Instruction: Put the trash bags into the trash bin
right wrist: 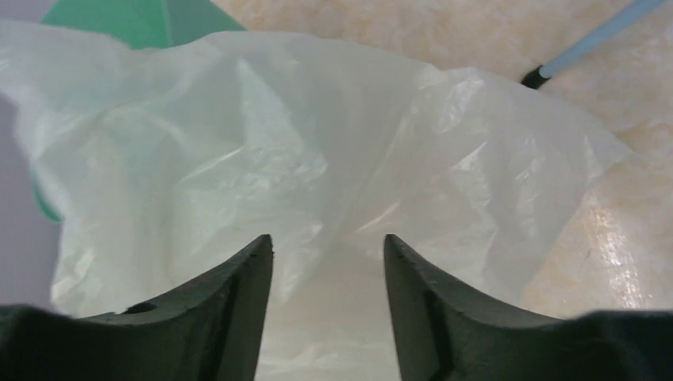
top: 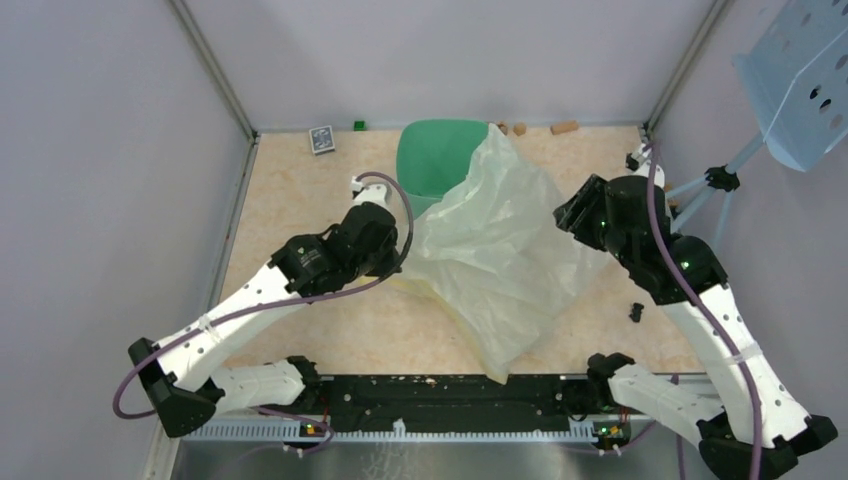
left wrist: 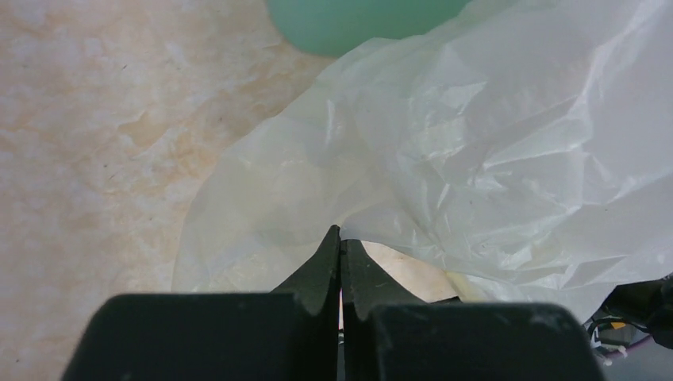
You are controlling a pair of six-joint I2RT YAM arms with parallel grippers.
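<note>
The pale, crinkly translucent trash bag (top: 500, 250) drapes from the right rim of the mint-green trash bin (top: 435, 160) down toward the table's front edge. My left gripper (top: 405, 252) is at the bag's left edge. In the left wrist view the gripper (left wrist: 340, 238) is shut, its tips pinching the edge of the bag (left wrist: 476, 143), with the bin (left wrist: 357, 20) beyond. My right gripper (top: 565, 215) is at the bag's right side. In the right wrist view it (right wrist: 327, 246) is open, with the bag (right wrist: 278, 159) between and ahead of the fingers and the bin (right wrist: 135, 20) behind.
A small patterned box (top: 321, 139), a green block (top: 359, 125) and brown pieces (top: 565, 127) lie along the back wall. A small black object (top: 636, 311) lies at the right. A blue perforated panel (top: 810, 80) on a stand leans in at the far right. Walls enclose the table.
</note>
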